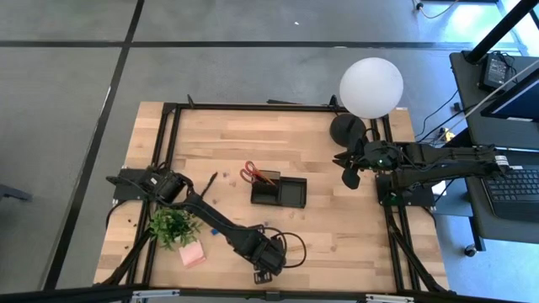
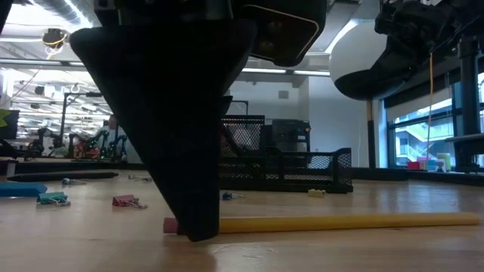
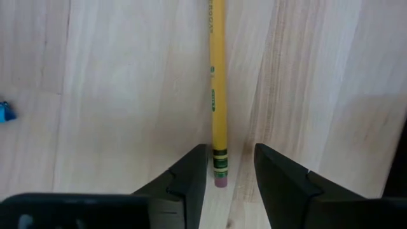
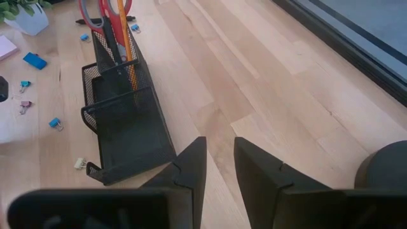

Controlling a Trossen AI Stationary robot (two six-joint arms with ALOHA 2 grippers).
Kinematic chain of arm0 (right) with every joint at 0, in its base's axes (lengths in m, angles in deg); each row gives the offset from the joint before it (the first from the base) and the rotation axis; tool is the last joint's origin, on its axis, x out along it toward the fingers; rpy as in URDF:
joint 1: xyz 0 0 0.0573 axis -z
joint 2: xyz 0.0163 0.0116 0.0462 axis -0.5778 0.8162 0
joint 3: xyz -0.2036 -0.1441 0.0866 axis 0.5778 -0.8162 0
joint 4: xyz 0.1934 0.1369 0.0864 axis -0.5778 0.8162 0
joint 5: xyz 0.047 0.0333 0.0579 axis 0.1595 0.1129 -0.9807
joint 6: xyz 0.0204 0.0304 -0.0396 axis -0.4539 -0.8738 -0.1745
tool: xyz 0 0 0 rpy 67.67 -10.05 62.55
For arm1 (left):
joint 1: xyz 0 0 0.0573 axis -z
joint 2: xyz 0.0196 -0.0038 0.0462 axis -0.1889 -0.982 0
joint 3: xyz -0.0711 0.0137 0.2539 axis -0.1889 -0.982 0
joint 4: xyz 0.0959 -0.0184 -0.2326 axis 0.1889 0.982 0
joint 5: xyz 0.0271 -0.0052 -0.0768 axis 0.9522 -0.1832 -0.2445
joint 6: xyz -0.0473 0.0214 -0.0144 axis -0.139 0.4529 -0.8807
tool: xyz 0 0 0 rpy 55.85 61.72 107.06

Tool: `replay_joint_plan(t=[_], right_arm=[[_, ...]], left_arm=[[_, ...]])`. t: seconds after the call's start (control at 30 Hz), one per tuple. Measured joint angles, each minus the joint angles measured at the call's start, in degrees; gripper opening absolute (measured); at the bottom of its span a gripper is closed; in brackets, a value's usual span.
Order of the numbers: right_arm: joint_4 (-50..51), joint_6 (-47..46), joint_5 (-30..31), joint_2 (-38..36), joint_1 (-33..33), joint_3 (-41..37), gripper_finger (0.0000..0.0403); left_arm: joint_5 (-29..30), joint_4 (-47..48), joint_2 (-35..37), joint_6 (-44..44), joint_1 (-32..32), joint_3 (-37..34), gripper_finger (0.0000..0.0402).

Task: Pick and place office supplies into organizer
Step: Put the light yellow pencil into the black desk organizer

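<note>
**Operator:** Right, my left tool [image 3: 230,175] is down on the pale wooden surface [image 3: 127,95] near its front edge, its two dark fingers standing either side of the eraser end of the long yellow wooden pencil [image 3: 218,95]. There's a gap on each side, so it is straddling the pencil, not yet gripping it.

**Observer:** What worries you?

**Operator:** I'm only over the very tip. If I clench there, I reckon the long shaft could swing or droop, or the round barrel could roll out from between the fingers. The fingertips also sit right on the wood, so pressing lower might scrape.

**Observer:** And the other arm?

**Operator:** My right tool [image 4: 219,168] waits over the far right side of the surface, beside the round black lamp base [image 1: 348,128] under the white globe. Its fingers stand slightly apart with nothing between them.

**Observer:** Count for me.

**Operator:** One black mesh organizer [image 4: 127,127] mid-surface, well apart from this pencil, already holding one pair of red-handled scissors [image 4: 95,16] and one orange pencil [image 4: 127,44]. One yellow pencil loose. One pink sticky-note pad [image 1: 193,254], one flat blue eraser [image 4: 35,60], one small green potted plant [image 1: 173,225]. Small binder clips [image 4: 56,123] lie scattered; I make out at least five, though I can't be sure of the total.
</note>
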Motion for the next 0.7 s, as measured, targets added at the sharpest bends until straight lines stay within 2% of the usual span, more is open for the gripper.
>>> replay_joint_plan(t=[0.23,0.7], right_arm=[[0.00,0.01,0.00,0.00,-0.01,0.00,0.0085],[0.00,0.01,0.00,0.00,0.01,0.00,0.0085]], left_arm=[[-1.56,1.99,-0.02,1.40,0.07,0.11,0.0108],[-0.16,2.67,0.00,2.30,0.24,-0.48,0.0106]])
